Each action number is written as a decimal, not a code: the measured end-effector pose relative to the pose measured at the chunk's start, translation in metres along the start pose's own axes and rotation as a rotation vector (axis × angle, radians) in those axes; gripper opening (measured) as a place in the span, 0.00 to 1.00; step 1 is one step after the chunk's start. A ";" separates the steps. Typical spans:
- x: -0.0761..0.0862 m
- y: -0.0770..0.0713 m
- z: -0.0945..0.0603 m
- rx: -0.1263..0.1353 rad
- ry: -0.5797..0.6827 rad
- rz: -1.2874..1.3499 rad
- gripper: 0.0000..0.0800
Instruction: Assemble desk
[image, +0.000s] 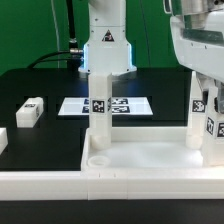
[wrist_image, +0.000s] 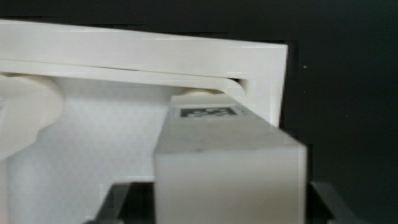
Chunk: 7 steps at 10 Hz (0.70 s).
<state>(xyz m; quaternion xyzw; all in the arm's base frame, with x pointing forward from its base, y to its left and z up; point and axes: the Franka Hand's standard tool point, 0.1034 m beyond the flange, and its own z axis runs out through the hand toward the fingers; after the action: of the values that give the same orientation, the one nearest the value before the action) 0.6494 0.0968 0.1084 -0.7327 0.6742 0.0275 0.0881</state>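
Gripping a white tagged leg (wrist_image: 222, 165) between closed-in fingers, gripper (wrist_image: 217, 200) low over the tabletop (image: 140, 160) at the exterior view's right. Probably light, rigid, smooth plastic; best pinched on flat sides, clear of tags.

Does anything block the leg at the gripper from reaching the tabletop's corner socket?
Nothing visible does. The gripper is closed on the leg, whose far end already meets the tabletop at its corner. The two other upright legs stand apart, further toward the exterior view's left.
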 end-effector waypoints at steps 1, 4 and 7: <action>-0.003 0.000 0.000 -0.008 0.020 -0.118 0.37; -0.026 -0.002 0.002 -0.015 0.053 -0.734 0.69; -0.020 -0.001 0.003 -0.037 0.069 -0.997 0.80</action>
<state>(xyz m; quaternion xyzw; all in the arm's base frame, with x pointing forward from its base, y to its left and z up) 0.6492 0.1167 0.1089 -0.9678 0.2437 -0.0302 0.0549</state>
